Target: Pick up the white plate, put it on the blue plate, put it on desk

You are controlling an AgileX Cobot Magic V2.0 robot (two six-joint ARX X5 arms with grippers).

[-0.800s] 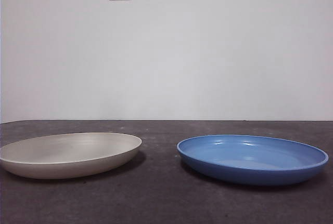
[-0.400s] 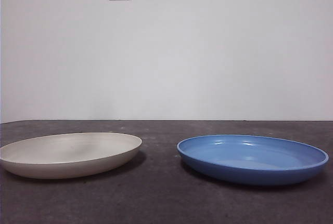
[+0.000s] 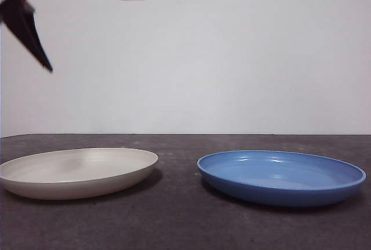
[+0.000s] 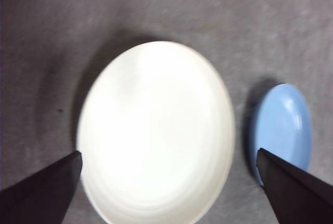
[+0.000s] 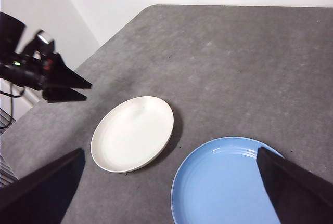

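White plate [image 3: 78, 171]: round, shallow, cream, matte, low rim. Lies flat, upright, empty, on worktop [image 3: 179, 227]. Faint ring marks inside.

Blue plate [image 3: 282, 176]: round, shallow, glossy, medium blue, low rim, about same size. Lies flat, upright, empty, on worktop beside white plate, not touching; narrow gap between rims.

Worktop: dark grey-brown, matte, slightly speckled, flat. Both plates rest on it.

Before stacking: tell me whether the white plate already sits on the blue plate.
No: the white plate lies on the desk beside the blue plate, apart.
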